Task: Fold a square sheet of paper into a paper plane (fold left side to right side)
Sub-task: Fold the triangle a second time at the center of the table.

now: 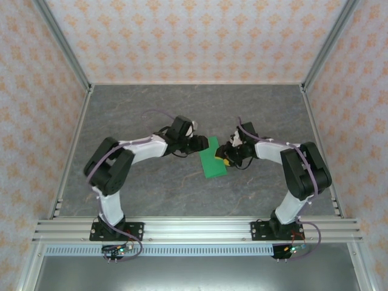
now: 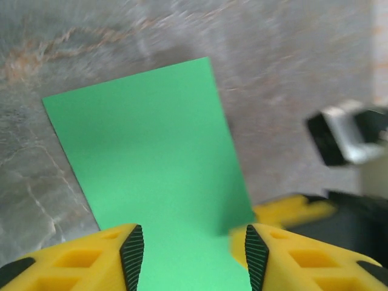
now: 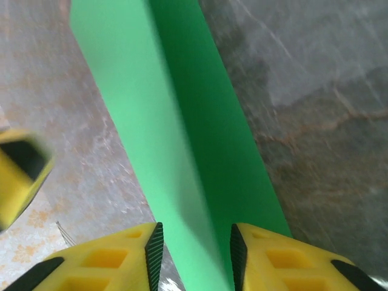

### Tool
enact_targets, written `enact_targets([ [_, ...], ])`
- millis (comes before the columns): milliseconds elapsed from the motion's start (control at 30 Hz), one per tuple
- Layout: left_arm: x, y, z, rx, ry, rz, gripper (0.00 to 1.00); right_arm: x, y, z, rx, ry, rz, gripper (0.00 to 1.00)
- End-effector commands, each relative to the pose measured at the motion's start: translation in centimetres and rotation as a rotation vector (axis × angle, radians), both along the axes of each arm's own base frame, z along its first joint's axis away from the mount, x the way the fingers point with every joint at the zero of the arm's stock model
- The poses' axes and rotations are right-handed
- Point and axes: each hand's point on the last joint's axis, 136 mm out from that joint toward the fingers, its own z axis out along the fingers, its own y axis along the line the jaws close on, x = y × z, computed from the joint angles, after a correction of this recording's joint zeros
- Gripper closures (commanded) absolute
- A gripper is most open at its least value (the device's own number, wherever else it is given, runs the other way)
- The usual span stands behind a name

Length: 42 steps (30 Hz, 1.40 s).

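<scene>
The square sheet of paper (image 1: pixel 213 163) is bright green and lies mid-table, doubled over into a narrow rectangle. In the right wrist view the paper (image 3: pixel 182 121) shows a lighter upper flap raised over a darker layer. My left gripper (image 1: pixel 205 145) is at its far left edge and stands open over the paper (image 2: pixel 145 139), its pads (image 2: pixel 132 254) wide apart and the sheet passing below. My right gripper (image 1: pixel 223 159) is at the right edge. Its jaws (image 3: pixel 193 254) straddle the raised flap with a gap on both sides. The paper is not a plane yet.
The grey stone-patterned tabletop (image 1: pixel 151 115) is bordered by aluminium frame rails (image 1: pixel 194 229) and patterned walls. A yellow finger of the right gripper (image 2: pixel 291 212) shows beside the paper in the left wrist view. The two grippers are close together over the sheet.
</scene>
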Motion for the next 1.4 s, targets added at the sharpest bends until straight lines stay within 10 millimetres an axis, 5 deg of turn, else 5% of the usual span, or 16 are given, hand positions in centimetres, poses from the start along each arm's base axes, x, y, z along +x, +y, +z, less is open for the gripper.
enact_targets([
  [0, -0.4, 0.7, 5.0, -0.005, -0.209, -0.024, 0.46, 2.1, 0.6, 1.2, 0.036, -0.036, -0.004, 0.64],
  [267, -8.4, -2.2, 5.4, 0.287, -0.375, -0.266, 0.38, 3.5, 0.4, 1.7, 0.008, -0.032, 0.007, 0.7],
  [433, -10.6, -4.5, 4.0, 0.498, -0.417, -0.343, 0.35, 3.7, 0.6, 2.5, 0.016, -0.037, 0.013, 0.7],
  [667, -10.7, -6.5, 2.2, 0.722, -0.444, -0.381, 0.28, 3.6, 0.8, 3.4, 0.037, -0.04, 0.017, 0.71],
  [1067, -9.0, -6.8, -1.5, 0.973, -0.407, -0.336, 0.23, 3.3, 0.8, 3.5, 0.041, -0.023, 0.014, 0.71],
  [1233, -8.3, -6.7, -1.3, 1.0, -0.427, -0.295, 0.29, 3.2, 0.7, 3.2, 0.034, -0.015, 0.012, 0.71],
  [1367, -8.2, -6.7, -1.3, 0.996, -0.432, -0.29, 0.46, 3.1, 0.3, 2.8, 0.003, -0.011, 0.013, 0.71],
])
